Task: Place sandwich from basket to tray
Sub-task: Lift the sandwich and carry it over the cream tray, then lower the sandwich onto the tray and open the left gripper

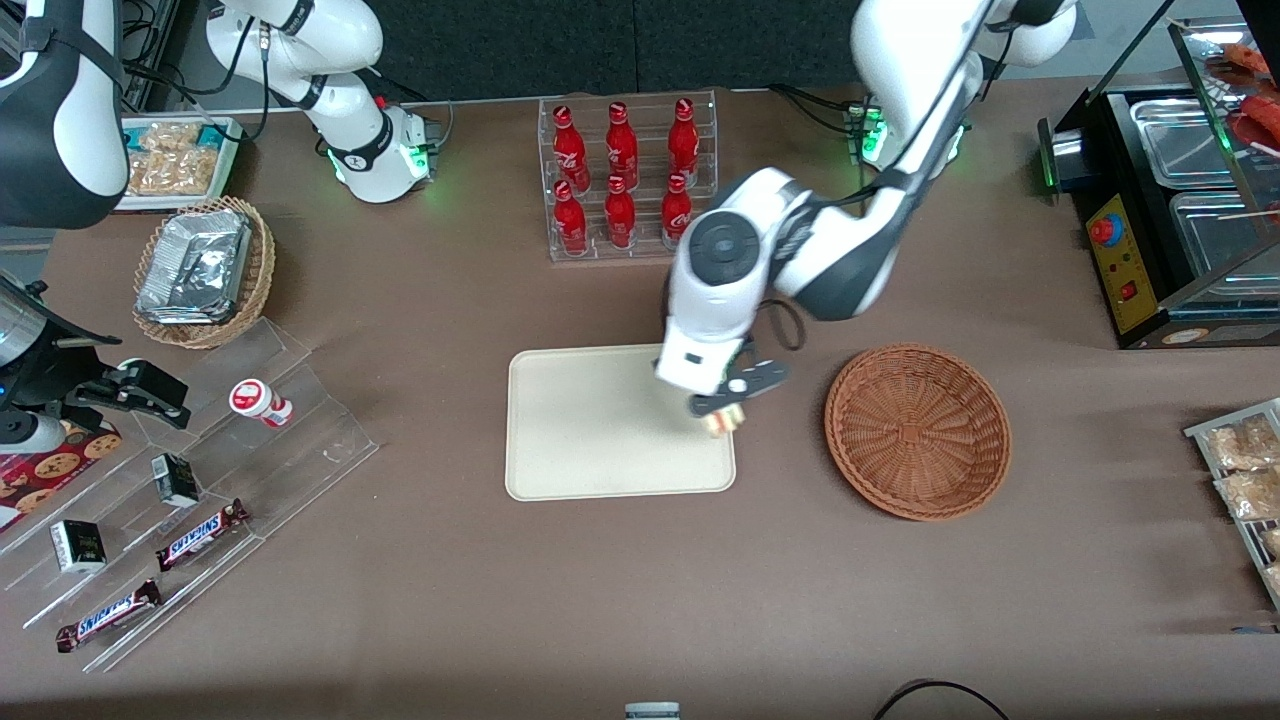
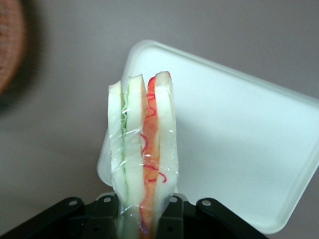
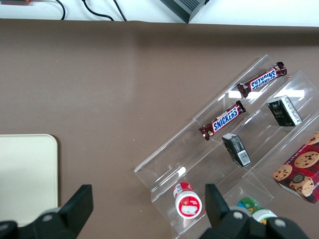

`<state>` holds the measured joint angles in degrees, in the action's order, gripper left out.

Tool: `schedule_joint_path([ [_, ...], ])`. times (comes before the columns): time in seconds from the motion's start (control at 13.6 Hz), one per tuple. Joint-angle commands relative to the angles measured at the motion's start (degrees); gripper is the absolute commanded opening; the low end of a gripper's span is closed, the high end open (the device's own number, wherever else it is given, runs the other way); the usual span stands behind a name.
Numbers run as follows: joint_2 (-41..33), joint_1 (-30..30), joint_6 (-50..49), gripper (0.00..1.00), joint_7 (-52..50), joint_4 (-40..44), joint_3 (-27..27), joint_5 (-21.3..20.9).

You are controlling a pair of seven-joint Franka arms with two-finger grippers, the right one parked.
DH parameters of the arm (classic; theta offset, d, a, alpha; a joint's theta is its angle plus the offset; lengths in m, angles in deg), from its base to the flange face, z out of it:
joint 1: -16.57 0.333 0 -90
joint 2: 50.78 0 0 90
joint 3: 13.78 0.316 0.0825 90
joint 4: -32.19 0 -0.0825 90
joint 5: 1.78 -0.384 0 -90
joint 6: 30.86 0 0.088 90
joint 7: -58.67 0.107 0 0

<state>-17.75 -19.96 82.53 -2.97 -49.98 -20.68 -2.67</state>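
My left gripper (image 1: 722,410) is shut on the sandwich (image 2: 144,149), a wrapped wedge of white bread with green and red-orange layers. It hangs above the edge of the cream tray (image 1: 590,420) that faces the basket. The sandwich (image 1: 720,422) peeks out just under the black fingers (image 1: 745,382). In the left wrist view the tray (image 2: 239,139) lies below the sandwich. The round reddish-brown basket (image 1: 917,430) stands beside the tray, toward the working arm's end, with nothing in it.
A clear rack of red bottles (image 1: 625,175) stands farther from the front camera than the tray. A stepped acrylic stand (image 1: 190,490) with snack bars and a tan foil-tray basket (image 1: 203,270) lie toward the parked arm's end. A black warmer (image 1: 1170,210) and bagged snacks (image 1: 1240,470) sit toward the working arm's end.
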Motion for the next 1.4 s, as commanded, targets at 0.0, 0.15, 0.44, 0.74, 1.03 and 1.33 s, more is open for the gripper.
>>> schedule_joint_path([
  [0.0, 8.43, -3.98, -1.33, 0.02, 2.40, 9.99, 0.92, -0.34],
  [0.15, 12.22, -5.38, -1.25, 0.02, 3.53, 13.16, 0.83, -0.43],
  [0.44, 18.29, -7.14, -0.28, 0.03, 11.42, 17.66, 0.92, -0.52],
  [0.74, 21.98, -7.23, 4.89, 0.06, 16.97, 18.62, 1.18, -0.61],
  [1.03, 25.24, -7.23, 7.36, 0.12, 16.99, 20.47, 1.44, -1.39],
  [1.33, 24.98, -7.15, 7.90, 0.99, 13.49, 20.30, 1.36, -2.54],
])
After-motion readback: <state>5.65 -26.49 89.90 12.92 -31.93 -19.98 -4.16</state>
